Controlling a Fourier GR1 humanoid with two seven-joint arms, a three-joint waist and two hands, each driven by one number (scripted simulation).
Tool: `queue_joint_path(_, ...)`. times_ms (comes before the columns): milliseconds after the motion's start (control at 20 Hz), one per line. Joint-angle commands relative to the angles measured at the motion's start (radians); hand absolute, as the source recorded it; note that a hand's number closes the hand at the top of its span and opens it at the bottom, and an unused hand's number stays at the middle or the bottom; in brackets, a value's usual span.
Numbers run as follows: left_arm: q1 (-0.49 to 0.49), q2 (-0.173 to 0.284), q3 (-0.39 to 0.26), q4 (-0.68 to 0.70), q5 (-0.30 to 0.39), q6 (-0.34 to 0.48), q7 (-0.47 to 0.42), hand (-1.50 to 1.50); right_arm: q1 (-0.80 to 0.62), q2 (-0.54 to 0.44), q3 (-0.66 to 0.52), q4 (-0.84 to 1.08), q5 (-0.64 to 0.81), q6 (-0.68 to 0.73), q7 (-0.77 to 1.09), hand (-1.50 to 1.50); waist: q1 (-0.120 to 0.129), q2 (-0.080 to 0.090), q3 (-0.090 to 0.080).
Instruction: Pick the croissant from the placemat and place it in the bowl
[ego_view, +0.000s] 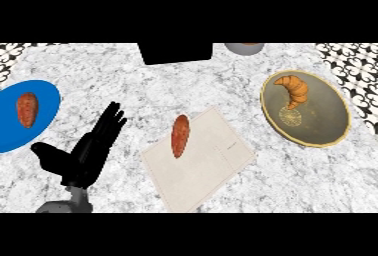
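Already the croissant (293, 90) lies in the bowl (336, 135), far right of the left hand (87, 152), whose fingers are straight and hold nothing; just right of it lies the placemat (210, 172).

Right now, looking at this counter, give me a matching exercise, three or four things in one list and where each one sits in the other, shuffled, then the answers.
Things:
1. croissant
2. left hand
3. sweet potato near the middle
4. sweet potato at far left

Places:
A. on the blue plate
B. in the bowl
C. on the placemat
D. open, above the bare counter

Pairs: 1-B, 2-D, 3-C, 4-A
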Motion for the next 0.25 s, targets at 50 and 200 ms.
queue_joint_path(50, 0.000, 0.013, 0.018, -0.021, -0.002, 0.012, 0.010, 0.00, 0.314, 0.003, 0.161, -0.059, -0.049, -0.015, -0.137, 1.50, -0.029, -0.005, 0.003)
queue_joint_path(200, 0.009, -0.002, 0.018, -0.002, -0.002, 0.020, -0.003, 0.00, 0.466, 0.003, 0.257, -0.009, -0.036, 0.044, -0.235, 1.50, -0.039, -0.004, 0.002)
